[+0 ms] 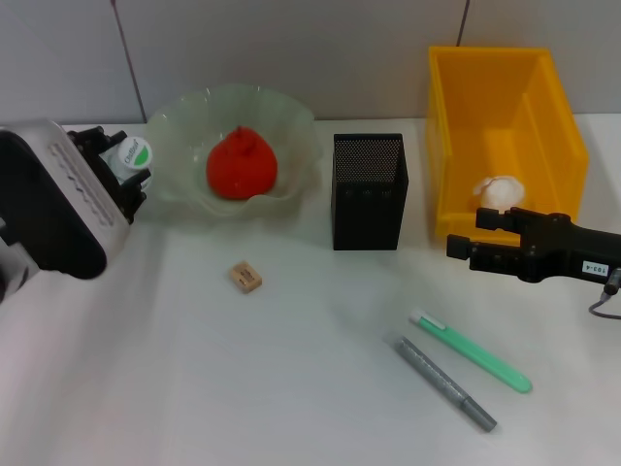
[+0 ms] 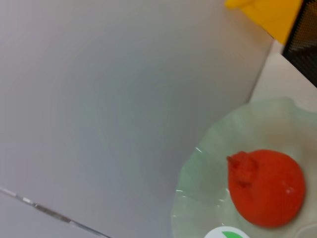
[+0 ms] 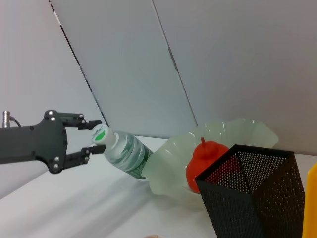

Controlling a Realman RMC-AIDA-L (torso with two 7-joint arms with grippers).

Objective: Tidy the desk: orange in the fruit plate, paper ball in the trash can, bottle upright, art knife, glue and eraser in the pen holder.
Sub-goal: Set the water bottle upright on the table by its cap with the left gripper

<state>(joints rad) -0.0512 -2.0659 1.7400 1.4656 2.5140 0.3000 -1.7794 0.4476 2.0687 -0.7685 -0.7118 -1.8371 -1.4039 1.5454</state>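
Note:
The bottle [image 3: 124,153] leans tilted beside the fruit plate [image 1: 175,126], base low and cap [image 1: 131,153] raised. My left gripper [image 1: 121,160] is shut on the bottle's cap end, and the right wrist view also shows this gripper [image 3: 94,139]. The orange [image 1: 243,163] lies in the fruit plate. The paper ball [image 1: 498,191] rests inside the trash can [image 1: 456,126]. My right gripper [image 1: 466,235] hovers open and holding nothing in front of the can's front wall. On the table lie the eraser [image 1: 245,277], the green art knife [image 1: 471,351] and the grey glue [image 1: 441,383]. The pen holder [image 1: 369,189] stands between plate and can.
A grey panelled wall [image 1: 320,49] closes off the back of the white table [image 1: 194,388]. The left arm's bulky housing [image 1: 53,204] fills the table's left side. A cable [image 1: 606,296] trails from the right arm at the right edge.

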